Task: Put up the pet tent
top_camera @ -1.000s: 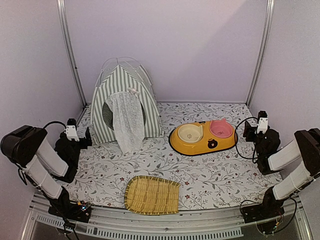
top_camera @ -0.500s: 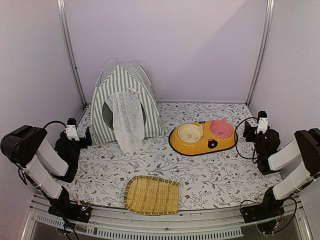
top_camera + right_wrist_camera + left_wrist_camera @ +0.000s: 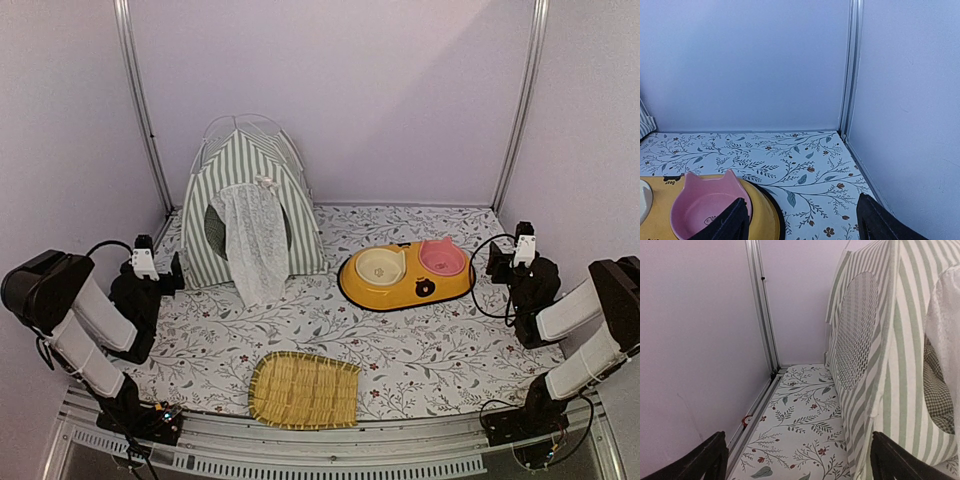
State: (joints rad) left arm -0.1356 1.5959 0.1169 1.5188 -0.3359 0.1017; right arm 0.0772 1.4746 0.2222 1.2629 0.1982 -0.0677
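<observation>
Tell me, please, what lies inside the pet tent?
Through the doorway of the pet tent, a green-checked cushion shows beside the lace curtain. The curtain and striped walls hide the rest of the interior.

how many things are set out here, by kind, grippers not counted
pet tent: 1
checked cushion inside it: 1
yellow feeder stand: 1
bowls: 2 (cream bowl, pink bowl)
woven tray: 1
total: 6

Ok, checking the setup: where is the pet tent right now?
In the top view the pet tent stands at the far left by the frame post, with the left gripper beside it and the yellow double bowl to its right.
</observation>
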